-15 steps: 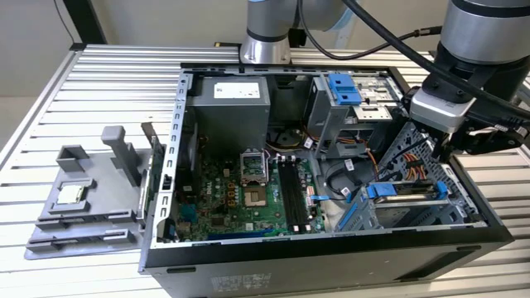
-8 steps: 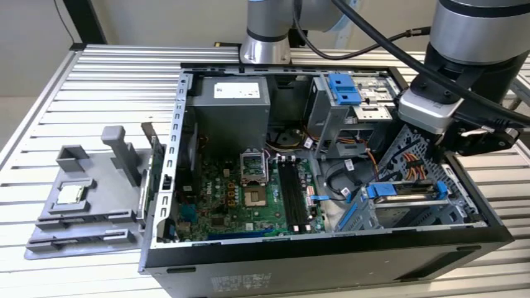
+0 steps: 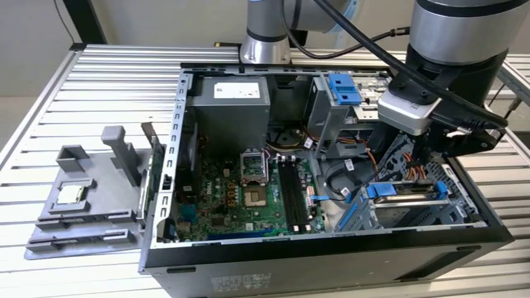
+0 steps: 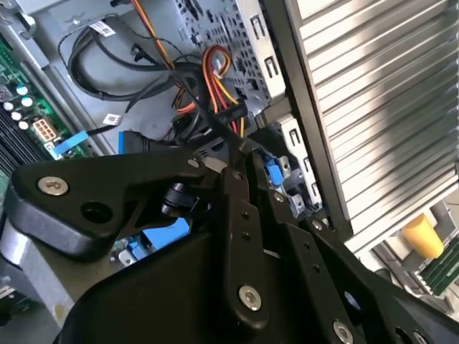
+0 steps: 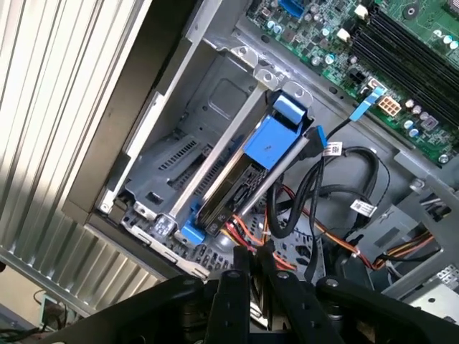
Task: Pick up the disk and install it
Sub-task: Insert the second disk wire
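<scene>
The disk (image 3: pixel 404 192) sits in the drive cage (image 3: pixel 431 214) at the corner of the open case (image 3: pixel 331 248) on the exterior view's right, its blue carrier showing above the cage's metal rails; in the first wrist view the disk (image 5: pixel 244 168) lies slotted between those rails, blue tab uppermost. The gripper (image 3: pixel 414 158) hangs just above the disk, inside the case – its black fingers (image 5: pixel 240 287) stand close together in the first wrist view, nearly touching, with nothing between them. In the second wrist view the fingers (image 4: pixel 240 215) point down toward a bundle of orange, red and black cables (image 4: pixel 208 86). The green motherboard (image 3: pixel 240 198) fills the case floor beside the cage. On the slatted worktop (image 3: pixel 108 81), right beside the case – on the exterior view's left – stands a grey fixture (image 3: pixel 87 198).
</scene>
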Tool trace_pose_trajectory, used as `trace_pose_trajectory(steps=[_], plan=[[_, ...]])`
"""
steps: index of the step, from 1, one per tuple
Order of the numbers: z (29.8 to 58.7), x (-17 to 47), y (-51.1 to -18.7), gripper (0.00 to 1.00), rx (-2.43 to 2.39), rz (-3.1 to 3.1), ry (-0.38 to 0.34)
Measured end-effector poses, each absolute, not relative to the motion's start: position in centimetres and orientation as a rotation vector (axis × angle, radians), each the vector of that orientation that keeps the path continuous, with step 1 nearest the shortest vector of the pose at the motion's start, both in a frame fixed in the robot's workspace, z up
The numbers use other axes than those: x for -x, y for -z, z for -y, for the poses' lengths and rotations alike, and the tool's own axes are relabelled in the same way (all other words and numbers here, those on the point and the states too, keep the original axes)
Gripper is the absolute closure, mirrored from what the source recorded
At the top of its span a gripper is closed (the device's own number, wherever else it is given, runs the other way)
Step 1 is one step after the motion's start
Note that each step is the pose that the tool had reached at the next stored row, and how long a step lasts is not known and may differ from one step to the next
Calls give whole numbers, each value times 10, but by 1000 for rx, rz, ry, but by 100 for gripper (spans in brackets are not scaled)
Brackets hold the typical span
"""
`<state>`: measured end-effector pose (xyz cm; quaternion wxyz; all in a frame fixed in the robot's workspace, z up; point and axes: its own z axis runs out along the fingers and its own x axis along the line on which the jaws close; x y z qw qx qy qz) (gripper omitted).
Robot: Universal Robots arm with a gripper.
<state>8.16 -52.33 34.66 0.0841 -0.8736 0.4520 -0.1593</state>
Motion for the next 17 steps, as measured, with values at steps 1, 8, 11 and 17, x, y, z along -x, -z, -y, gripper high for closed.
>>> trace_pose_trajectory(steps=[1, 8, 11, 17], plan=[[523, -81, -347, 100, 2597, -1347, 471], [527, -72, -347, 100, 2582, -1348, 464], [527, -70, -346, 100, 2582, -1358, 468], [527, -68, -346, 100, 2579, -1392, 482]])
